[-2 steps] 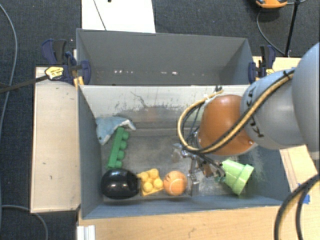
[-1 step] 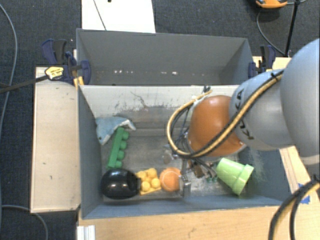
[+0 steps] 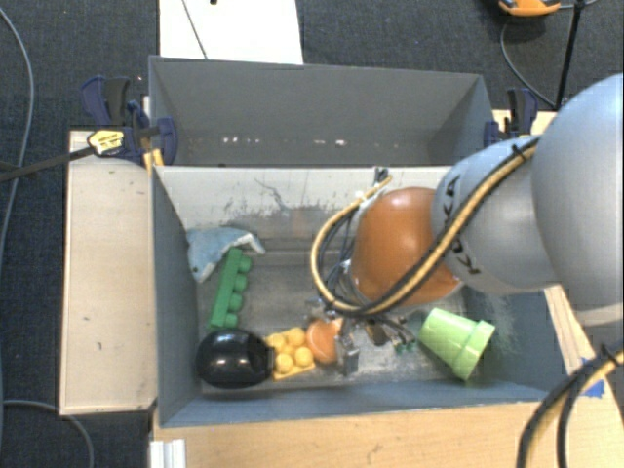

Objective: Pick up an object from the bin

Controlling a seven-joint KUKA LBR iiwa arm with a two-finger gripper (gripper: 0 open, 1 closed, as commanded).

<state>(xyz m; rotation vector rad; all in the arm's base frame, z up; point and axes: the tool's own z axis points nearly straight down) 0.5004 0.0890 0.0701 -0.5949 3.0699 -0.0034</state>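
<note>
My arm hangs low, tool seemingly touching a small orange lump (likeliest pick). Spread or pinching, I can't tell.

**Lighting:** even and moderately bright, supplied from above.

**Bin:** the pale scuffed surface at the far left is strongly lit. A row of small bright reflections is recorded along the upright far wall. The inner face of the near wall is left dim.

**Arm:** the grey shell is lit brightest on its upper right curve and graded darker toward the underside.

**Orange cover:** a soft, broad sheen is noted, without hard glare.

**Shadow:** cast by the arm onto the bin floor beneath it; the gripper is enclosed in it.

**Black rounded object, near left corner:** a faint highlight is registered on top.

**Green cup, right:** evenly lit, with a soft shadow thrown beneath.
</note>
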